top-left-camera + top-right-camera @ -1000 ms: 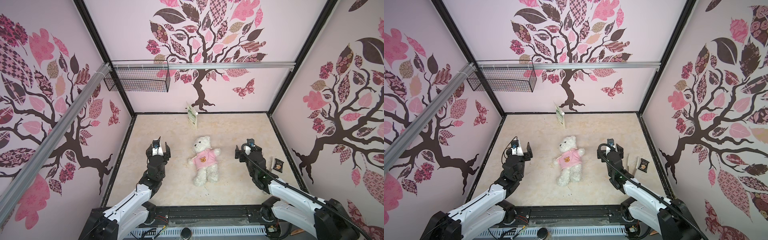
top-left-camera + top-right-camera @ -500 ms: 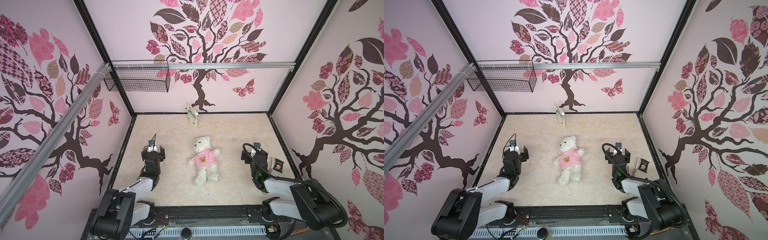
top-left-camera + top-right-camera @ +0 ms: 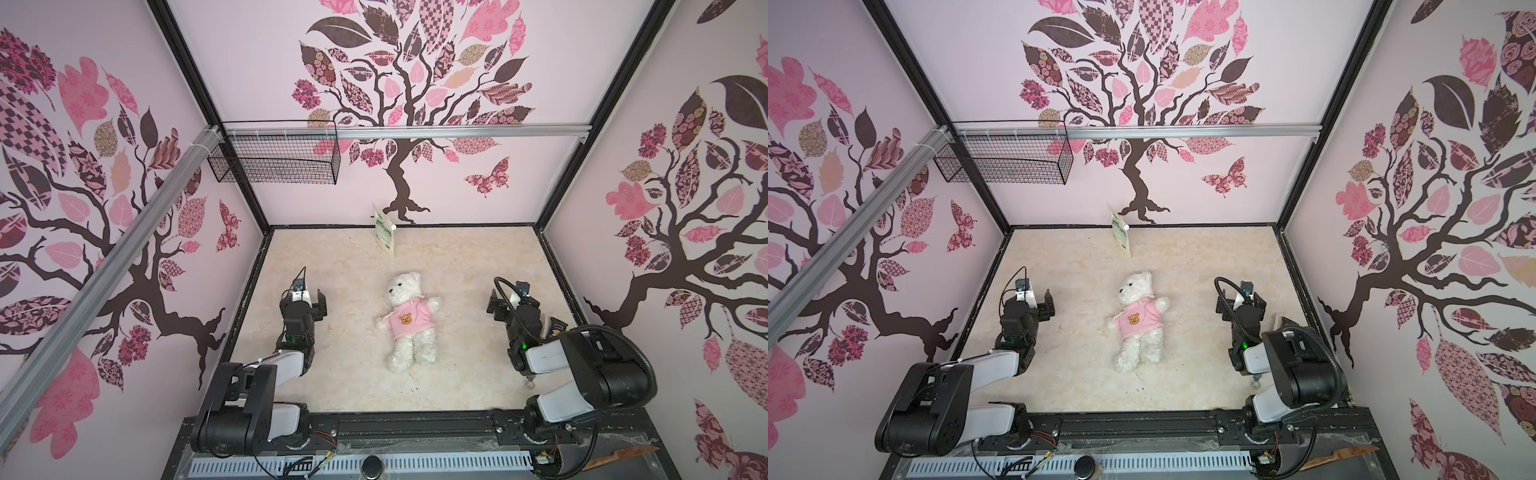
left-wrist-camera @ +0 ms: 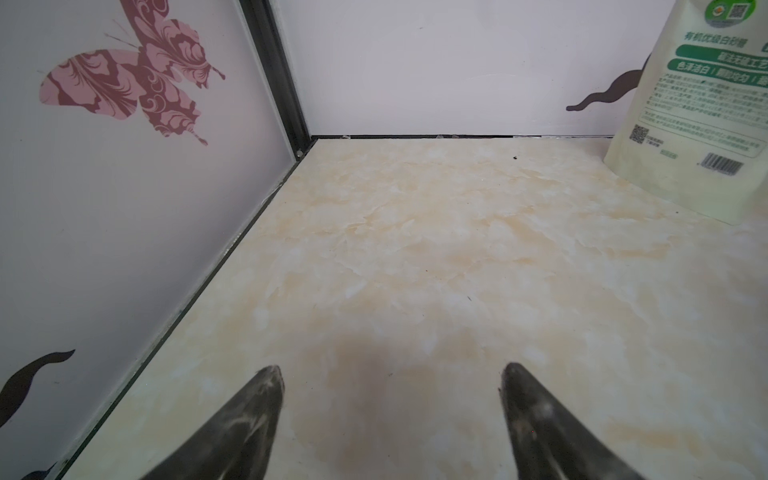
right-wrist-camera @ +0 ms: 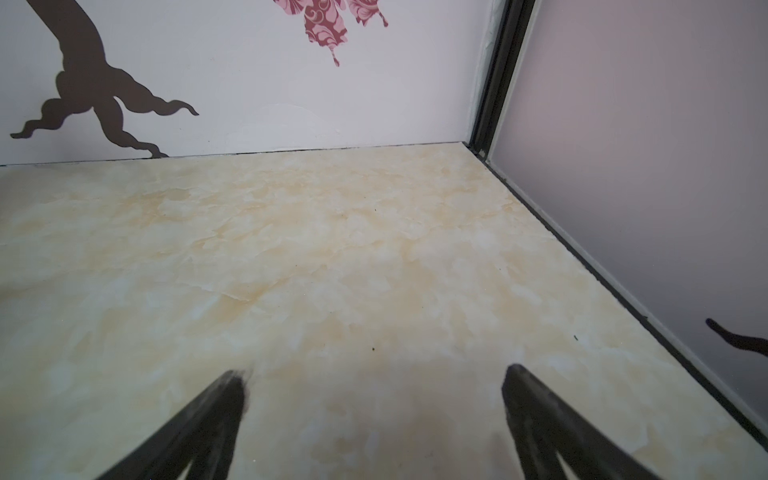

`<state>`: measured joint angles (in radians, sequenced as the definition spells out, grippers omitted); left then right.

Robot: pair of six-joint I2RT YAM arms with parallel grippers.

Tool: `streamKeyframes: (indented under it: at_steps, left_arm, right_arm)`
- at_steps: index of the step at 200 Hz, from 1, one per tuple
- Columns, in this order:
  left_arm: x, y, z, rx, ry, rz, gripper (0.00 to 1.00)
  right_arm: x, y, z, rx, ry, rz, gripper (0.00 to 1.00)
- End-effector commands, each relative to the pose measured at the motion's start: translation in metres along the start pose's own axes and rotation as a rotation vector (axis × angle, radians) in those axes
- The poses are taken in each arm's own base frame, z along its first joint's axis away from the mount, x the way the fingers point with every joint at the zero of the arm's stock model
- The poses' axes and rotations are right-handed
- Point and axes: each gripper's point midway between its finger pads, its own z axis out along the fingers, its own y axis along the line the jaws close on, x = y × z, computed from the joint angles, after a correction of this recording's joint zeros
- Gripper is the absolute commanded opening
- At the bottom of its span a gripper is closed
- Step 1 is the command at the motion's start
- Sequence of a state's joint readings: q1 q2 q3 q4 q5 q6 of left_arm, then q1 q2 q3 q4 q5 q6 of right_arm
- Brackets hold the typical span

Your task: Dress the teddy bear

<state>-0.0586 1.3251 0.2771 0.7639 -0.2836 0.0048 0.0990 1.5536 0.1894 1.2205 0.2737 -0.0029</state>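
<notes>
Top views first, far left: a wire basket [image 3: 272,158] hangs from the rail in the back-left corner. Down on the floor, the left arm [image 3: 291,357] is folded back on itself by the front rail, forearm reaching toward the back wall, and the left gripper [image 3: 308,296] sits low near the left wall. Left wrist view shows its fingers [image 4: 249,411] spread wide with only bare marbled floor [image 4: 415,257] between them, nothing held. That same view catches a pale pouch [image 4: 702,108] with green labels, standing against the back wall.

Centre now: the bear [image 3: 409,322] lies on its back in the middle of the floor, head toward the back wall, legs toward the front rail, both arms out to the sides. A pink top [image 3: 410,319] with a small bear-face patch covers its torso. Neither gripper touches it; both are well apart from it.

Over to the right: the right arm [image 3: 582,365] is folded much the same way, elbow bulky near the front, and the right gripper [image 3: 513,300] points toward the back wall. Right wrist view shows its fingers [image 5: 208,424] spread fully, empty, over bare floor near the right wall.
</notes>
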Motion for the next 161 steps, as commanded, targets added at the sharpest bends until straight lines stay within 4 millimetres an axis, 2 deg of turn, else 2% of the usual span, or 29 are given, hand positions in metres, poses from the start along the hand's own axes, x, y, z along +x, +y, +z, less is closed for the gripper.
streamKeyframes:
  at_steps: [1,22,34,52,65,70,75,161]
  left_arm:
    - [-0.014,-0.007,0.009,0.057,-0.054,-0.044,0.84]
    - [0.004,-0.006,0.022,0.092,-0.042,-0.081,0.84]
    - [0.001,-0.006,0.033,0.095,-0.071,-0.086,0.85]
    - [0.009,-0.011,0.042,0.109,0.049,-0.061,0.86]
    - [0.005,-0.010,0.042,0.106,0.001,-0.067,0.88]
    - [0.007,-0.011,0.041,0.111,0.020,-0.060,0.95]
    - [0.009,-0.011,0.041,0.107,0.045,-0.059,0.97]
    - [0.009,-0.011,0.041,0.109,0.039,-0.062,0.97]
  right_arm:
    - [-0.024,0.011,0.012,-0.046,-0.045,0.042,0.99]
    - [-0.022,0.010,0.018,-0.050,-0.032,0.055,1.00]
    - [-0.021,0.010,0.019,-0.047,-0.022,0.052,0.99]
    - [-0.021,0.009,0.018,-0.043,-0.023,0.052,1.00]
    - [-0.021,0.009,0.018,-0.043,-0.025,0.052,1.00]
    - [-0.022,0.009,0.018,-0.043,-0.029,0.051,1.00]
    - [-0.022,0.008,0.017,-0.041,-0.028,0.050,1.00]
    - [-0.021,0.009,0.018,-0.043,-0.026,0.052,1.00]
